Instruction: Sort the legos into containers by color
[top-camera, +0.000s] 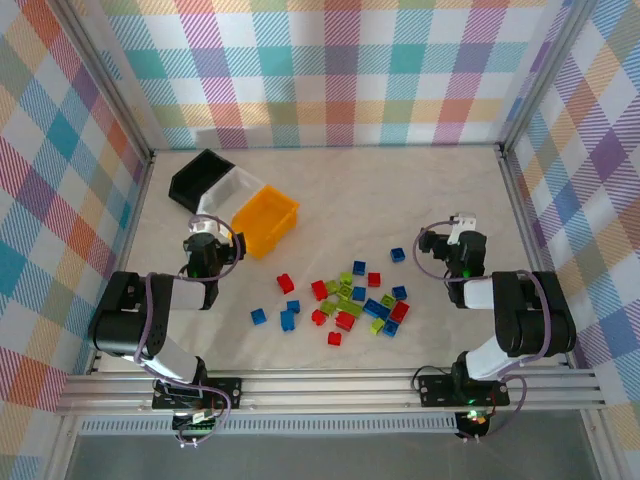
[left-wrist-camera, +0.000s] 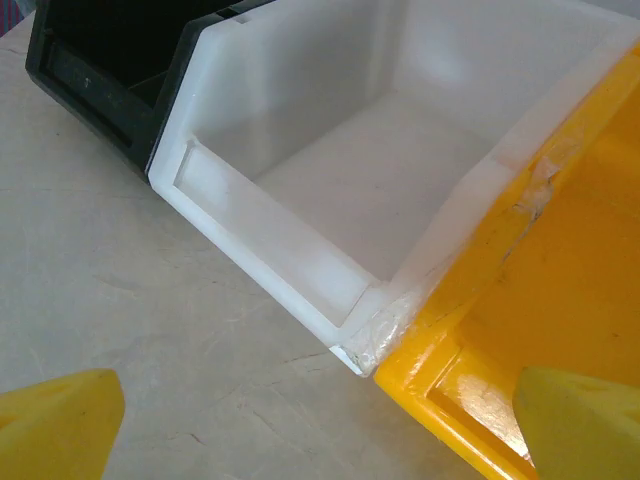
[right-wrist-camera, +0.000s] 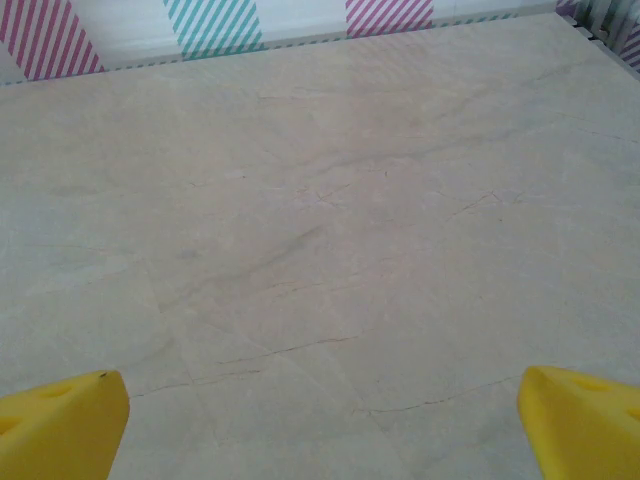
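Three containers sit touching at the far left of the bench; the legos lie scattered mid-bench. Both the left claw and the right claw stand wide open, holding nothing.

Table w/ legos, 3 containers

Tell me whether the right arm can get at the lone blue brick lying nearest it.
Probably yes. The right gripper is open and empty, and that blue brick lies by itself on bare table just to its left, with nothing between them; it would need to swing inward.
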